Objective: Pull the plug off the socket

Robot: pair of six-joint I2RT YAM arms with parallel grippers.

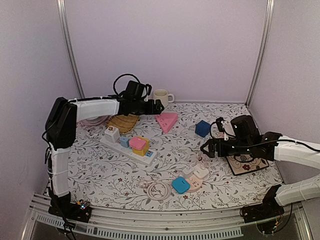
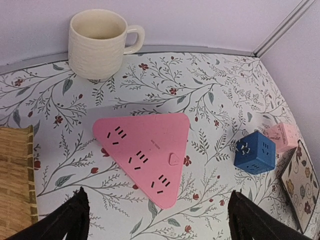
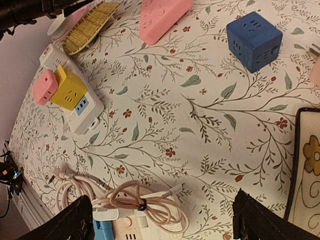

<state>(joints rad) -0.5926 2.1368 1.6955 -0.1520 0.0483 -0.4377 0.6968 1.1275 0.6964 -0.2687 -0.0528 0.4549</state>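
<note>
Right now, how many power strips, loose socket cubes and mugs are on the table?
Power strips: 3 (long white strip, pink triangle strip, pale front strip)
Loose socket cubes: 2 (blue cube, pink cube)
Mugs: 1 (white mug)
Total: 6

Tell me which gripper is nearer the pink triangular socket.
Left. The left gripper hangs open just in front of the pink triangular socket; the right gripper is well away from it, toward the near right.
</note>
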